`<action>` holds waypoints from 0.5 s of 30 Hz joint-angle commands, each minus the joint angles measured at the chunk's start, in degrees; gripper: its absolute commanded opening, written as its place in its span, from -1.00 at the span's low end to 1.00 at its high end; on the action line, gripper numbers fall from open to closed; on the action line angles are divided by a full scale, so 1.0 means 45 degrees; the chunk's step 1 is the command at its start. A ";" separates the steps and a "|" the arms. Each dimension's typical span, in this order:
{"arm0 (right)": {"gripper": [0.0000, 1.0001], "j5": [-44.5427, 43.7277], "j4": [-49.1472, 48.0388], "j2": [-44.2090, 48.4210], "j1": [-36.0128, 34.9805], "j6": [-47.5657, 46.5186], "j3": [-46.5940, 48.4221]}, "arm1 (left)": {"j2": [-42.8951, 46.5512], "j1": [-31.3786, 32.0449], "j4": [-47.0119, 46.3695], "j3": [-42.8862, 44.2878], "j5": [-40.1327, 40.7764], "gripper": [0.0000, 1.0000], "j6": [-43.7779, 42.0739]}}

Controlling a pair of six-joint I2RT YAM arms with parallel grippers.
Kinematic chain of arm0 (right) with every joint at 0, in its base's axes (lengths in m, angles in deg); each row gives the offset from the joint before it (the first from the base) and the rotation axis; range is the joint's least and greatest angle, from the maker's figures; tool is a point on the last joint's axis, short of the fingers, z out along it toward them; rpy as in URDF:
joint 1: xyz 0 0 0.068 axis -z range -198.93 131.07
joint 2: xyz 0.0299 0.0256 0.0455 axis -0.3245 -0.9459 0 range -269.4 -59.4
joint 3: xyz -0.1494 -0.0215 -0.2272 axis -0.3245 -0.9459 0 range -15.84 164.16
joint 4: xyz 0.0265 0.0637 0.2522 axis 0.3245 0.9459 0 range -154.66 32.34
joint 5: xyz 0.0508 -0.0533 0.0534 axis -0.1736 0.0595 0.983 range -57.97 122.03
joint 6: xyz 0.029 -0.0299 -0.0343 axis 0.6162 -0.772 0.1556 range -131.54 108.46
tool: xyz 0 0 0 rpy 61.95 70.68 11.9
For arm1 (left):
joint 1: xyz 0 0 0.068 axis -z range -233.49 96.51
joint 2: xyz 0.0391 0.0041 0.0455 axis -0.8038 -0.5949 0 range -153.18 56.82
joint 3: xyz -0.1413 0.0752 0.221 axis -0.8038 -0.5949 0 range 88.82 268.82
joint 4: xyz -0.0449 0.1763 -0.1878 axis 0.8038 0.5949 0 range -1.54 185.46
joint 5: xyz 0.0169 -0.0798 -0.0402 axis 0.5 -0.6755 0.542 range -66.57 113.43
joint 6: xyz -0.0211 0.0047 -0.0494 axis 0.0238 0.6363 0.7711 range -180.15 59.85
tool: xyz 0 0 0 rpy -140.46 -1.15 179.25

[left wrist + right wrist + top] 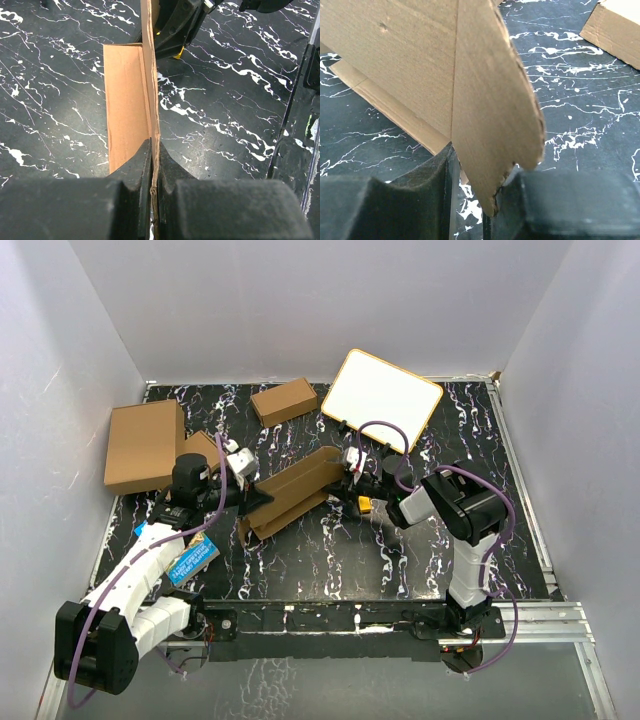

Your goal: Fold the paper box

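Cardboard paper box point(292, 495) stands edgewise, anchored by clenched left fingers point(135, 172) at nine o'clock; right fingers point(535, 200) at three o'clock straddle its flap point(490, 100), grip unclear.

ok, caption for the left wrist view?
Left fingers pinch an upright edge of the paper box over the black marbled table.

You've got a black, white-veined table point(330, 560) carrying a flat brown carton point(143, 445) far left, small brown box point(284, 401) and wood-framed white board point(381, 397) at the back, brown cardboard paper box point(292, 492) centre, blue packet point(192, 560) front-left.
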 commanded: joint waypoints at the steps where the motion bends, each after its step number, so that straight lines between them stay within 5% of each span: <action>1: -0.58 0.0292 -0.1543 -0.0160 -0.0280 -0.0058 0.0259 | 0.0084 0.0046 -0.0352 0.0103 -0.0326 -1.00 0.0257; 8: -0.84 0.0133 0.0957 0.0676 -0.0273 -0.0581 0.0865 | 0.0203 0.0027 -0.1277 0.0452 0.0589 -1.00 0.2343; 15: -0.84 -0.0544 1.2789 0.1256 -0.0225 -0.3705 0.5650 | -0.0293 0.0026 -0.1361 0.1376 0.2340 -1.00 0.4993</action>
